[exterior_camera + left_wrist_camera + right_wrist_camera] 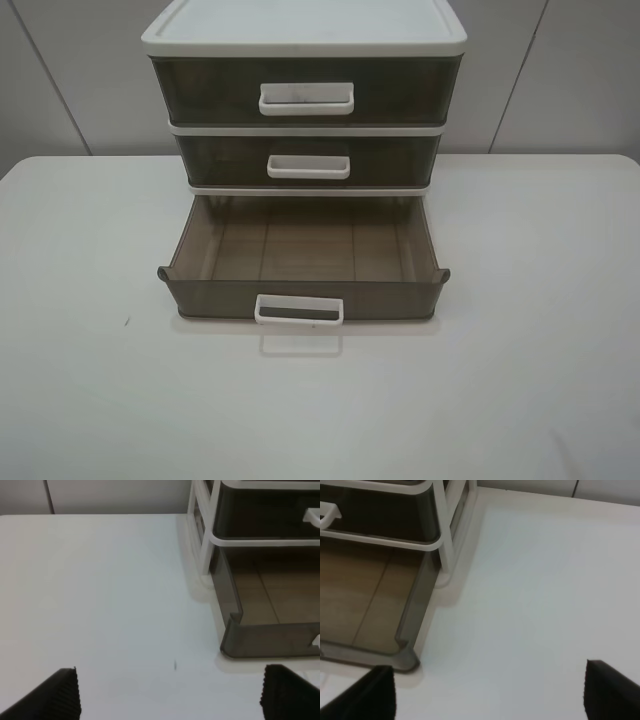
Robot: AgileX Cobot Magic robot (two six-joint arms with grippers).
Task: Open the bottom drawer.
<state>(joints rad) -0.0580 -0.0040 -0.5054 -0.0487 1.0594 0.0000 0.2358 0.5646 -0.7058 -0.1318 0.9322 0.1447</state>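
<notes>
The bottom drawer point(303, 262) is smoky-brown and translucent and stands pulled far out of the white-framed unit point(305, 130). It is empty inside. Its white loop handle point(299, 310) faces the table's front. Neither arm shows in the exterior high view. In the left wrist view my left gripper point(170, 695) is open and empty above the table, left of the drawer's front corner point(240, 640). In the right wrist view my right gripper point(490, 695) is open and empty, right of the drawer's other front corner point(405, 655).
The middle drawer point(308, 160) and the taller top drawer point(306, 92) are shut. The unit stands at the back middle of a white table point(540, 350). A grey panelled wall point(560, 80) rises behind the table.
</notes>
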